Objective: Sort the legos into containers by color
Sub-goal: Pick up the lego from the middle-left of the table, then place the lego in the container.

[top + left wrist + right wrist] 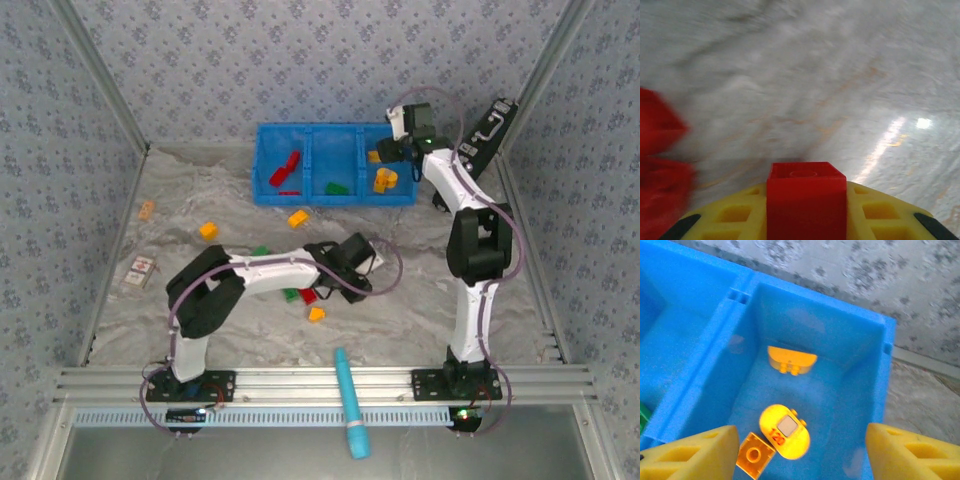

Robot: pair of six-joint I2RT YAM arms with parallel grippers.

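While spread above three yellow legos (pixel 784 431), right jaws; left jaws pinching one red lego (pixel 806 197).

The blue bin (pixel 300 199) at the table's far edge holds red bricks (pixel 285 170) in its left compartment, a green brick (pixel 337 188) in the middle and yellow-orange pieces (pixel 784 431) in the right, while orange bricks (pixel 208 231) and green bricks (pixel 260 251) lie scattered mid-table and a single red brick (pixel 806 192) sits clamped in the left gripper (pixel 806 225).

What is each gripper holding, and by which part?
Left gripper: a red lego, pinched by its two side faces, with the studded face left clear. Right gripper: nothing, jaws open above the bin's right compartment.
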